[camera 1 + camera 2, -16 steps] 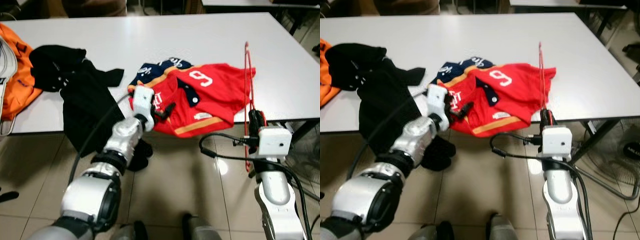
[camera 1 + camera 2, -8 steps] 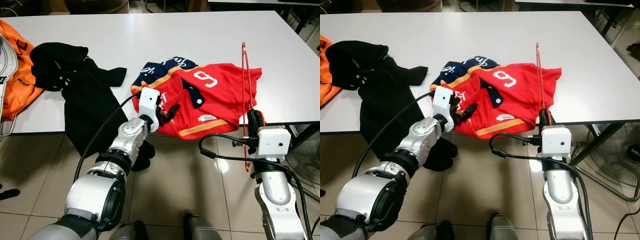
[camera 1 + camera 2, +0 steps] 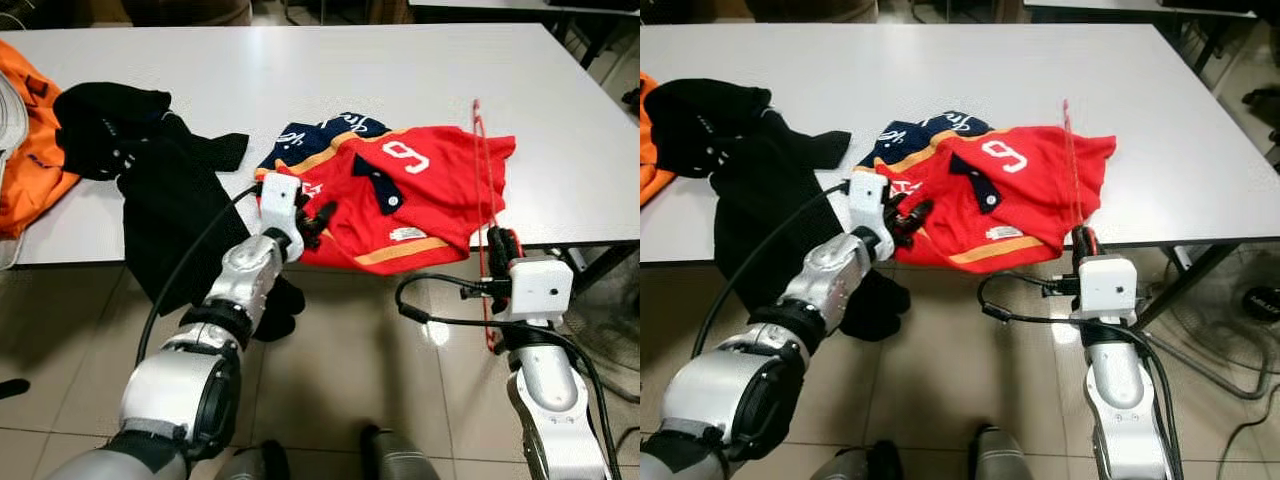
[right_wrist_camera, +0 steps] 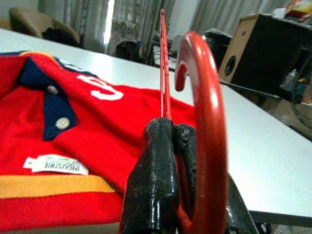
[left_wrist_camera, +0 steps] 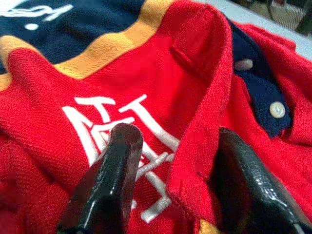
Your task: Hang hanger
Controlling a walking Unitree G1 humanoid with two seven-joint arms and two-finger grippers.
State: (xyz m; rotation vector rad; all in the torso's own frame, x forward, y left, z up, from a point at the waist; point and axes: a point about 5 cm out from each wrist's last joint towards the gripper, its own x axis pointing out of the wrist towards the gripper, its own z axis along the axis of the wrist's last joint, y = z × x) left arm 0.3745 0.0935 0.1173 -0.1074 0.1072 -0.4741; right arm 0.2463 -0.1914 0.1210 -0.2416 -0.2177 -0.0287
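Note:
A red polo shirt with a navy collar lies crumpled at the near edge of the white table. My left gripper is open at the shirt's left part. Its two black fingers stand either side of the red collar fold. My right gripper is shut on a thin red hanger just off the table's edge. The hanger stands upright, its frame leaning over the shirt's right side. Its hook curves beside the closed fingers.
A black garment hangs over the table's near edge to the left of the shirt. An orange garment lies at the far left. A table leg and a fan stand on the tiled floor to the right.
The hanger's top has tilted a little to the left over the shirt. My left gripper has shifted slightly left along the shirt and stays open.

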